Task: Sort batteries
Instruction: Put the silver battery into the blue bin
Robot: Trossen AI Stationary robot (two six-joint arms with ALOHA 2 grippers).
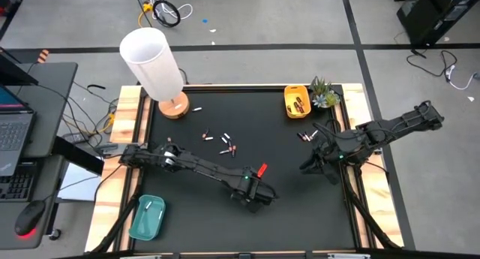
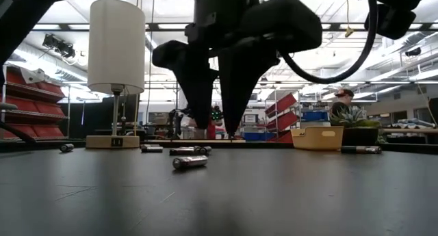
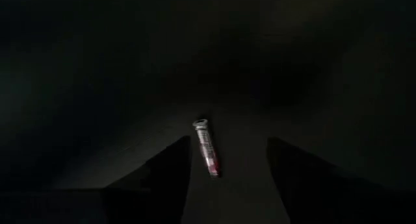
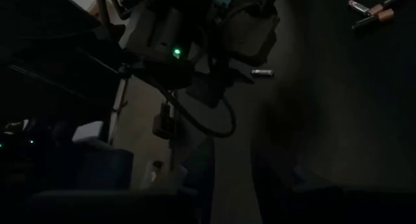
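1. Left tool low over the counter, front-centre; fingers apart, nothing clamped.
2. One battery lies flat btwn those fingers in the left wrist view: thin cyl, silver cap at one end, reddish-pink band further along. Fingers not touching it.
3. Low view: left tool's finger tips point straight down, close to the counter surface; a silver battery lies on its side nearer the camera.
4. Right tool hovers at the right side, w/ fingers apart, empty.
5. Loose cluster of batteries mid-counter, behind the left tool; mix of white/silver and dark w/ reddish ends, all lying flat.
6. A few more just behind the right tool, near the yellow tray.
7. Yellow tray holds dark batteries; teal tray at front-left holds a single white one.
8. Lamp back-left.
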